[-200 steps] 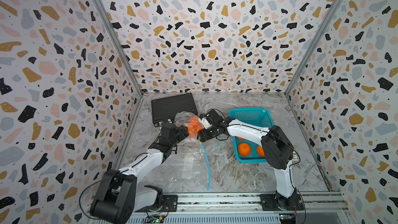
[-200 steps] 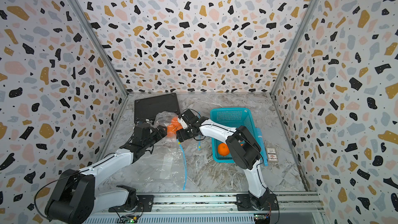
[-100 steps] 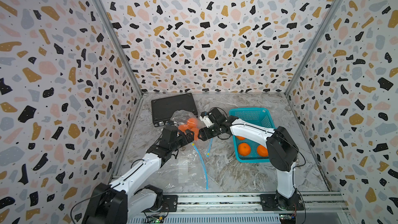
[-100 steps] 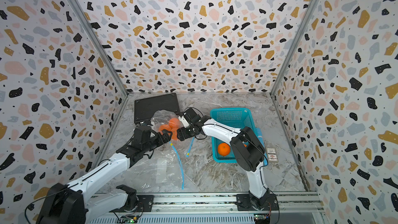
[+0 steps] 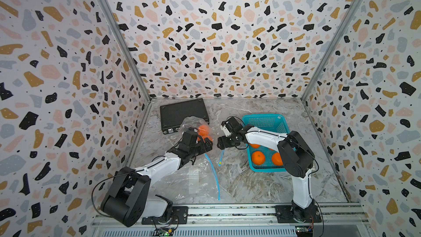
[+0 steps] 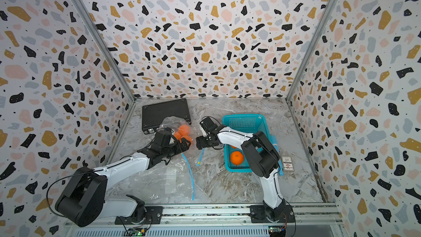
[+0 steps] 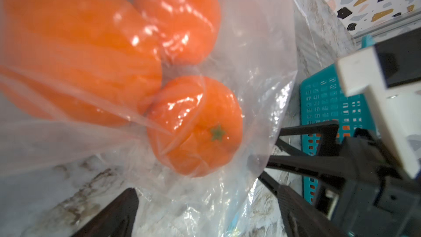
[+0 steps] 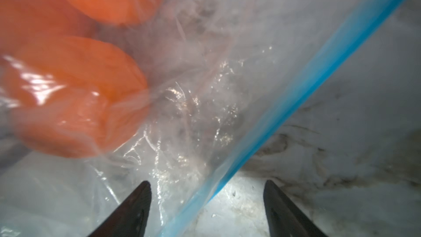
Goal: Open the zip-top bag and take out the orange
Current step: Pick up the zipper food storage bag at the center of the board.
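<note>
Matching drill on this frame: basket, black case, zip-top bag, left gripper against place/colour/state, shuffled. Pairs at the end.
1 basket
2 black case
3 zip-top bag
4 left gripper

A clear, blue zip strip, oranges inside
B open, holding nothing
C teal, loose oranges in it
D flat at the back of the table

Pairs: 1-C, 2-D, 3-A, 4-B

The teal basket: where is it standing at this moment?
In both top views the teal basket stands right of centre on the marble table, partly under the right arm, with the black case to its left.
</note>
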`<state>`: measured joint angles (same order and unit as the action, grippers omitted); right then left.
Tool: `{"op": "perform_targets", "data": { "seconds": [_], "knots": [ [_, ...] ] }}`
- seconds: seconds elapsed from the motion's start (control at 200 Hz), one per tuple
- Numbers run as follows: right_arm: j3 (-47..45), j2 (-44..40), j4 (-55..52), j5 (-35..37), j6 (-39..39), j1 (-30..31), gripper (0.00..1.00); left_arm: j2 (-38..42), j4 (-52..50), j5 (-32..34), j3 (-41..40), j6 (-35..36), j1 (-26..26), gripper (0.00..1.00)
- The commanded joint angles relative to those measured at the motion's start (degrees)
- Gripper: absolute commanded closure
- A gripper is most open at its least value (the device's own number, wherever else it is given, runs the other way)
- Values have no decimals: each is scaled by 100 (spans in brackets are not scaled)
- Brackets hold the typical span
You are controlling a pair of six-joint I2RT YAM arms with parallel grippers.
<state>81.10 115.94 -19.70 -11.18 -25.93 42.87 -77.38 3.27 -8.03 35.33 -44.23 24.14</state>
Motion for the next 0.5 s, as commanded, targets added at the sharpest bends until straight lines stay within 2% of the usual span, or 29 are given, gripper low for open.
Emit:
{"op": "perform_targets", "data": {
  "seconds": [0.0,0.085,0.18,0.245,0.32,0.496],
  "knots": [
    [82,62,205,-68,-71,11,21,-115,377,-24,68,41,28,3],
    [225,277,372,-204,-20,11,30,-211,386,-60,110,46,101,3],
    [532,487,290,-336,45,2,51,-113,257,-32,153,96,111,3],
    [760,563,188,-464,79,2,70,29,50,53,205,154,108,3],
    [946,542,147,-645,63,-7,82,200,-260,138,294,238,109,2],
    [1255,170,-125,-612,103,-49,91,751,-870,220,434,358,111,1]
  ]
}}
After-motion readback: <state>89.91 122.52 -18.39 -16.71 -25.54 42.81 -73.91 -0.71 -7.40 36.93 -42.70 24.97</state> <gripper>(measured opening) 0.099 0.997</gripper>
